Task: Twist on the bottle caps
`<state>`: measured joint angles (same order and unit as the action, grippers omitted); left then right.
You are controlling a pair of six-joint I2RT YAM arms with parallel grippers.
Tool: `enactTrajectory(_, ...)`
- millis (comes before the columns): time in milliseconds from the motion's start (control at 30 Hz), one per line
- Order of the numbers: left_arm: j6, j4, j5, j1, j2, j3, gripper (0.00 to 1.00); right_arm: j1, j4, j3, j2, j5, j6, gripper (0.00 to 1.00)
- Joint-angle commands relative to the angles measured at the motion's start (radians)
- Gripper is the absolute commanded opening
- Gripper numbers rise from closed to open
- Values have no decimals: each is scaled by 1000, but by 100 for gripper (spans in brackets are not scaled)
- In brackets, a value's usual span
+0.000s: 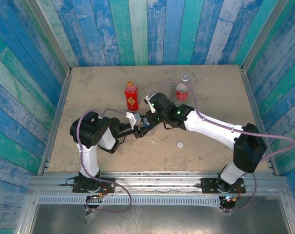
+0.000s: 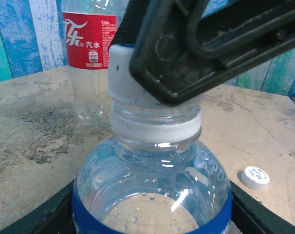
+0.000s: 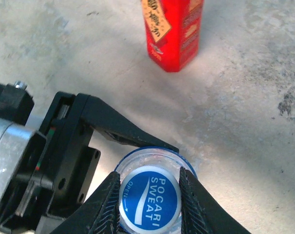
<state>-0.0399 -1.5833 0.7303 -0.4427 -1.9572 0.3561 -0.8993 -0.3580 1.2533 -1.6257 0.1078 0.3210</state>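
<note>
The left gripper (image 1: pixel 140 129) has its jaws clamped on the body of the short clear bottle (image 2: pixel 152 180) with the blue label, which is upright near the middle of the bench (image 1: pixel 89 83). The right gripper (image 3: pixel 150 192) reaches in from above, its jaws grasping the blue cap (image 3: pixel 150 201) that sits on this bottle's neck. 1 white cap (image 2: pixel 255 177) lies loose on the bench to the right. 2 more bottles stand farther back: the red bottle (image 3: pixel 172 34) and the red-labelled clear bottle (image 2: pixel 89 48)

Square bottle (image 1: pixel 131 97) and cola bottle (image 1: pixel 181 91) stand behind the Pocari bottle (image 2: pixel 152 185), loose cap (image 1: pixel 180 144) to its right.
</note>
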Motion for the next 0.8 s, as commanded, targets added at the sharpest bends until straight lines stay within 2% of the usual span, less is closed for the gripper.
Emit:
enactTrajectory(0, 58, 15, -50, -13, -5, -20, 63, -53, -43, -59, -62, 114, 178, 28)
enactTrajectory(200, 55, 15, -31, -13, -8, -18, 63, -58, -41, 2, -38, 150, 71, 36)
enactTrajectory(367, 55, 19, -17, -13, -5, -17, 63, -57, -9, 35, 18, 167, -68, 61)
enactTrajectory(500, 52, 19, -4, -13, -2, -17, 63, -57, 18, -10, 97, 152, -153, 72)
enactTrajectory(600, 50, 30, 46, -13, -6, -5, 64, -48, 28, -60, 170, 94, -270, 73)
enactTrajectory(667, 45, 53, 116, -13, -14, 15, 64, -23, 8, -78, 207, 25, -364, 71)
enactTrajectory(767, 45, 76, 205, -12, -22, 36, 64, 63, -56, -86, 268, -222, -541, 69)
